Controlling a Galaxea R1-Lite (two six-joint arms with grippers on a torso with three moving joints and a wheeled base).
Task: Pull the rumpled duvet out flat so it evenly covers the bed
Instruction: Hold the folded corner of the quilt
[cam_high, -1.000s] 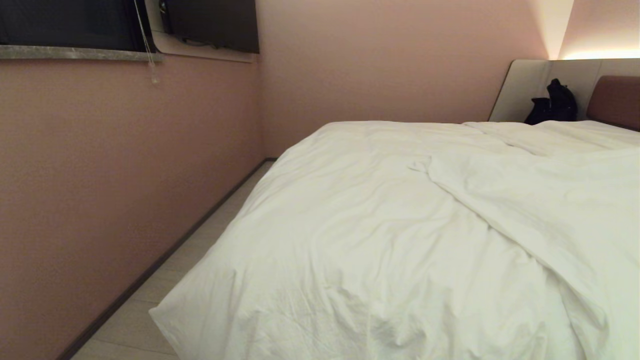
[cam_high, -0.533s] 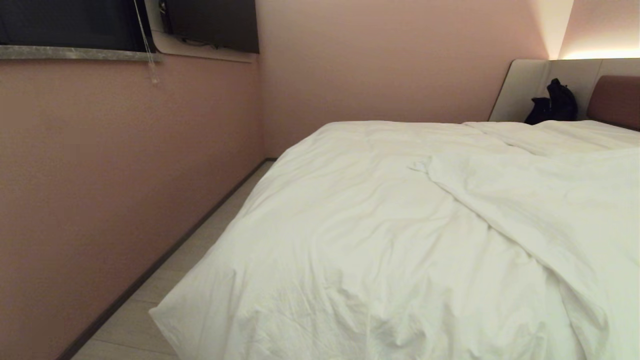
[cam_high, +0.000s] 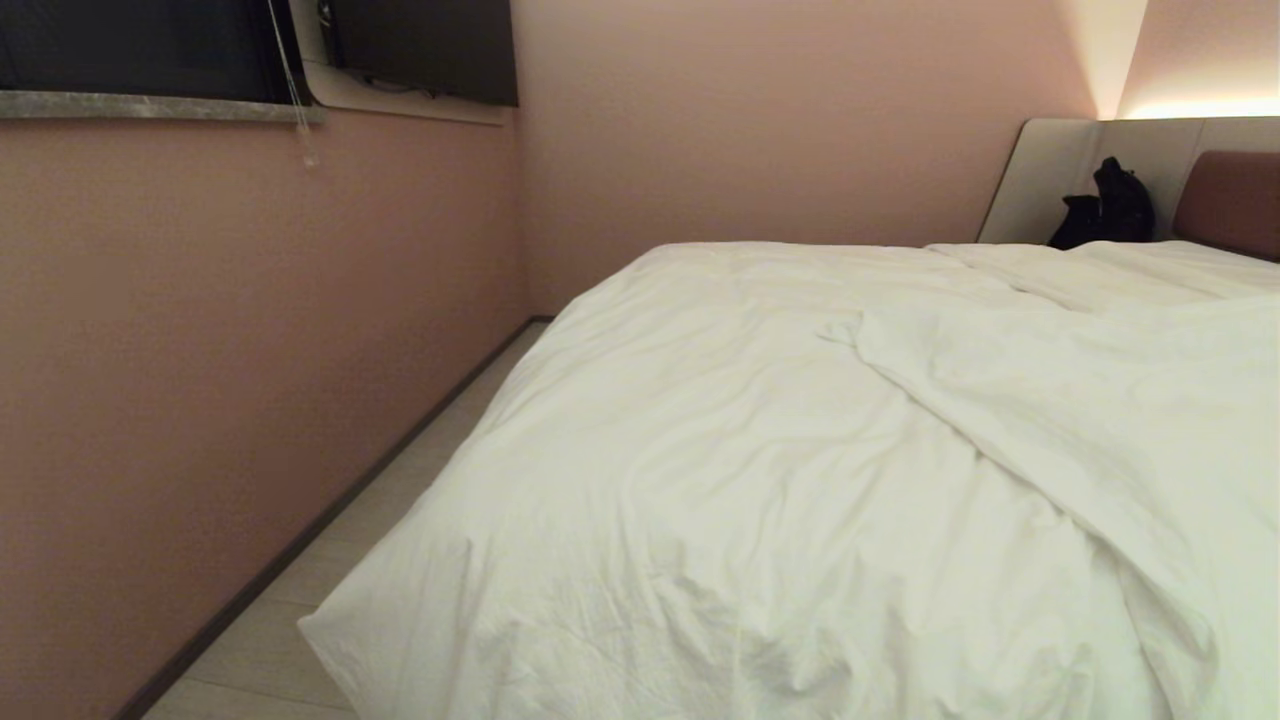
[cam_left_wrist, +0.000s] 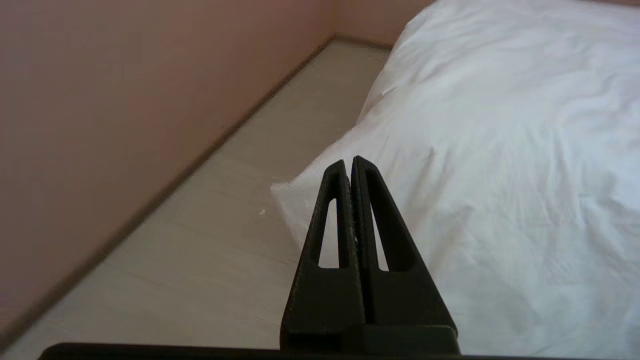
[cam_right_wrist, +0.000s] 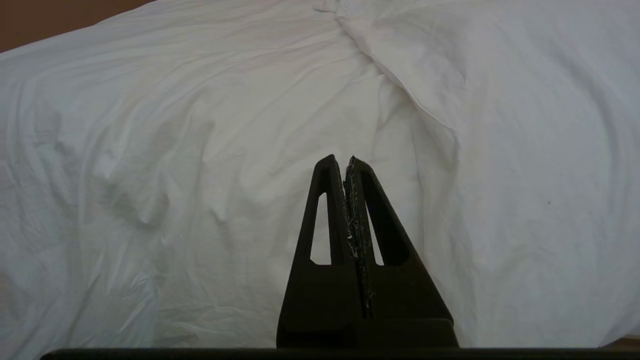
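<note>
The white duvet (cam_high: 760, 480) lies spread over the bed, its near left corner (cam_high: 320, 630) hanging out over the floor. A folded flap (cam_high: 1050, 410) crosses it on the right, with a small tip near the middle. The bed's brown headboard (cam_high: 1230, 200) shows at the far right. Neither arm is in the head view. My left gripper (cam_left_wrist: 350, 161) is shut and empty, pointing at the duvet's corner (cam_left_wrist: 292, 192) from above the floor. My right gripper (cam_right_wrist: 342, 160) is shut and empty, facing the creased duvet (cam_right_wrist: 175, 165) and its fold (cam_right_wrist: 425, 100).
A pink wall (cam_high: 250, 380) runs along the left, leaving a narrow strip of pale floor (cam_high: 400, 500) beside the bed. A dark window and a wall screen (cam_high: 420, 45) sit up high. A black bag (cam_high: 1105, 210) rests against the grey headboard panel.
</note>
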